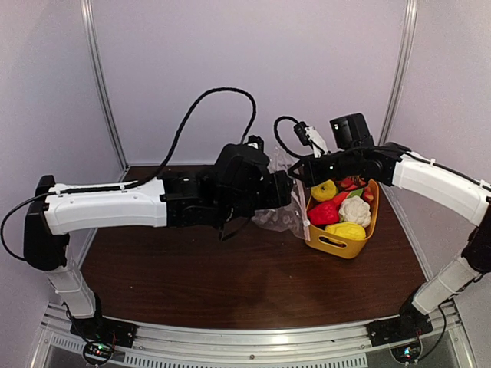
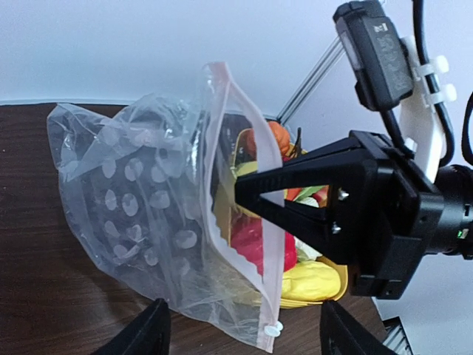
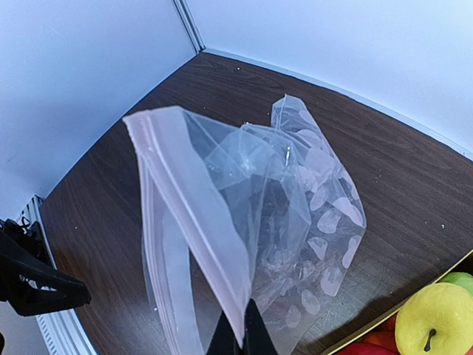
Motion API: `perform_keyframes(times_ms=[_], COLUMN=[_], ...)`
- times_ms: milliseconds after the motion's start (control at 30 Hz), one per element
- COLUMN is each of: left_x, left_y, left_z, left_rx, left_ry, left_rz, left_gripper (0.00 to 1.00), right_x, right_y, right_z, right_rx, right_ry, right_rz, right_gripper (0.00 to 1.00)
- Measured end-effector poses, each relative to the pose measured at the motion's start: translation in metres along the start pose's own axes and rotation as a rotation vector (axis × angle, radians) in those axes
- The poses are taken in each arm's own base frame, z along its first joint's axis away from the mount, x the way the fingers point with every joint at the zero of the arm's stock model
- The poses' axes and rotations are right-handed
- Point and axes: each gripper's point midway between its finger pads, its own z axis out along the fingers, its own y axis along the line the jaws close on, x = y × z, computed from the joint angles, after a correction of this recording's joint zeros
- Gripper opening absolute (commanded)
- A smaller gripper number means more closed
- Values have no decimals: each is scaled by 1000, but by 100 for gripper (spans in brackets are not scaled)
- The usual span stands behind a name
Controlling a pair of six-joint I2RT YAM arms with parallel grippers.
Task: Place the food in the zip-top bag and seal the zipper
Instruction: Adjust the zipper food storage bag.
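The clear zip-top bag [image 2: 140, 200] hangs upright just left of the yellow basket [image 1: 337, 247]. My right gripper [image 3: 238, 333] is shut on the bag's mouth edge, beside the pinkish zipper [image 3: 192, 200]. In the left wrist view the right gripper [image 2: 240, 191] pinches the zipper [image 2: 262, 155], which has a small white slider [image 2: 272, 329] at its lower end. My left gripper [image 2: 242, 305] stands open in front of the bag, with its fingers on either side and apart from the bag. The food sits in the basket: a red pepper [image 1: 324, 213], a cauliflower [image 1: 354, 211] and a yellow piece [image 1: 345, 230].
The dark wooden table [image 1: 230, 276] lies inside white walls with metal corner posts [image 1: 103, 84]. The basket stands at the back right. A yellow fruit [image 3: 434, 319] shows at the right wrist view's lower right corner.
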Motion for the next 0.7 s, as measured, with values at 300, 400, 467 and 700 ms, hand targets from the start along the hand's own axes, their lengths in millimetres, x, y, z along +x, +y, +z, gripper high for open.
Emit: perform_keyframes(times_ms=[300,400,467,700], left_x=[14,20,22,19], left_y=[-5,4,11,32], left_z=[30,40,46,50], left_rx=[-17,-49,-73,-122], left_ry=[25,40,46,33], left_rz=[-29,-35,-45,-40], left_gripper=[53,41,27,0], right_x=[4,0,-2,2], right_y=[1,3,4,-1], right_z=[-1,-7,-10,-9], right_rx=[-6,-11,-12,9], right_ry=[-9,-31,-40,-38], right_rz=[49,53,57,59], right_gripper=[0,0,0,0])
